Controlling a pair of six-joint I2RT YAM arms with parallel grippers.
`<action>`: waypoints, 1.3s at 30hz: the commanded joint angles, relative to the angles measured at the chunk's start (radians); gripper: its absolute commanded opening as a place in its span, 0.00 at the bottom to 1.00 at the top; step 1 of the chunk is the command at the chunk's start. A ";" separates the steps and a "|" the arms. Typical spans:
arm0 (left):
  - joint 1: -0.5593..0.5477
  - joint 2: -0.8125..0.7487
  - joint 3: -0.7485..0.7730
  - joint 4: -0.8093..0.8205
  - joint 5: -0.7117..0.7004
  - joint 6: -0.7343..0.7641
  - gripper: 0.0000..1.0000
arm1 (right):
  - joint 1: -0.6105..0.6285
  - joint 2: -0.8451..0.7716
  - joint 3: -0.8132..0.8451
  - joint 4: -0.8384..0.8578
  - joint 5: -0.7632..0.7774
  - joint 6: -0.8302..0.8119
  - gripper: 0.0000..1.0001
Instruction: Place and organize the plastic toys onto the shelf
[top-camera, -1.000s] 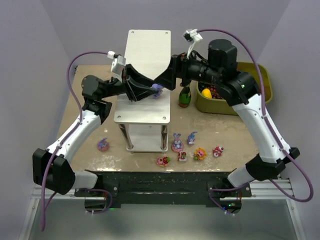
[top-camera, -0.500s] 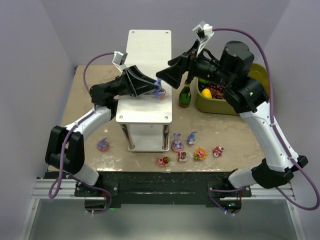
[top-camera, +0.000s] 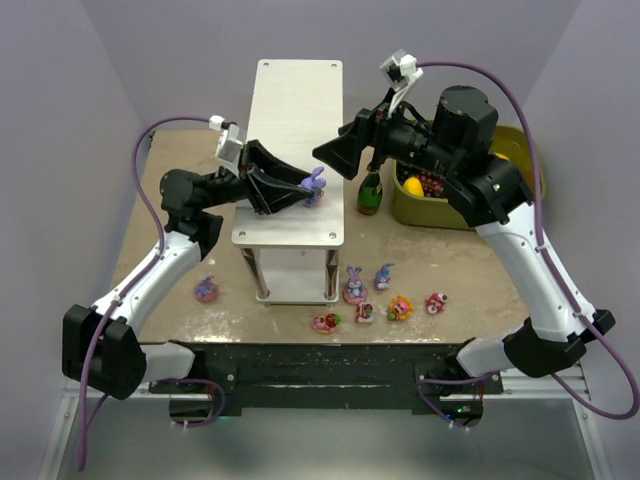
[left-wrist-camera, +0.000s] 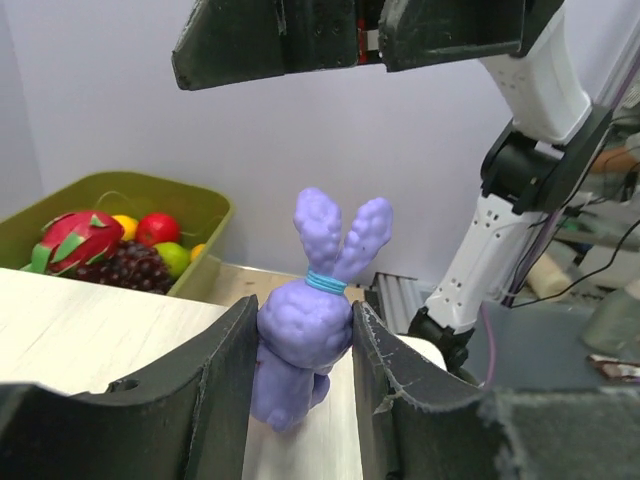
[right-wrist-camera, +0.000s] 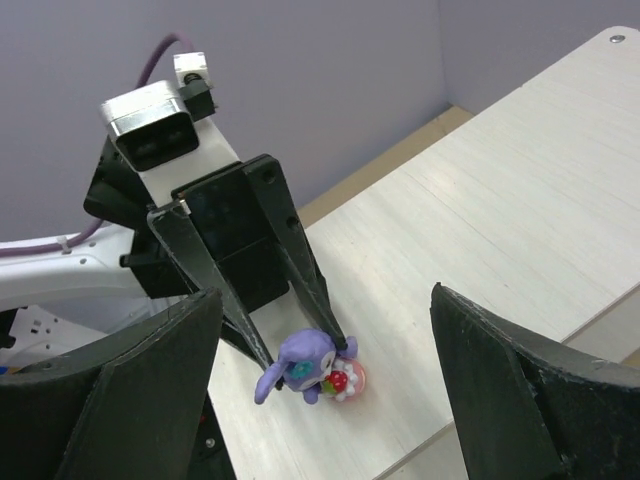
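My left gripper is shut on a purple bunny toy over the right side of the shelf's pale top board. The left wrist view shows the bunny squeezed between both pads, ears up. Seen from the right wrist, the bunny leans sideways, its pink base low against the board. My right gripper hangs open just above and right of it, holding nothing. Several more small toys lie on the table in front of the shelf, with one at its left.
A dark green bottle stands right of the shelf. Beside it an olive-green bin holds fruit. The shelf has a lower white tier between thin legs.
The left arm shifted its elbow outward and back while the bunny stayed at nearly the same spot on the board. The right arm rose and drew slightly right.
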 joint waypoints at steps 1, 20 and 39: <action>-0.002 0.018 0.032 -0.148 0.003 0.159 0.15 | 0.002 -0.028 -0.008 0.006 0.022 -0.014 0.88; 0.019 0.054 -0.082 0.063 -0.029 -0.085 0.32 | 0.002 -0.002 -0.024 -0.020 0.032 -0.006 0.88; 0.053 0.041 -0.085 0.148 -0.026 -0.113 1.00 | 0.004 -0.049 -0.200 0.155 -0.077 -0.115 0.91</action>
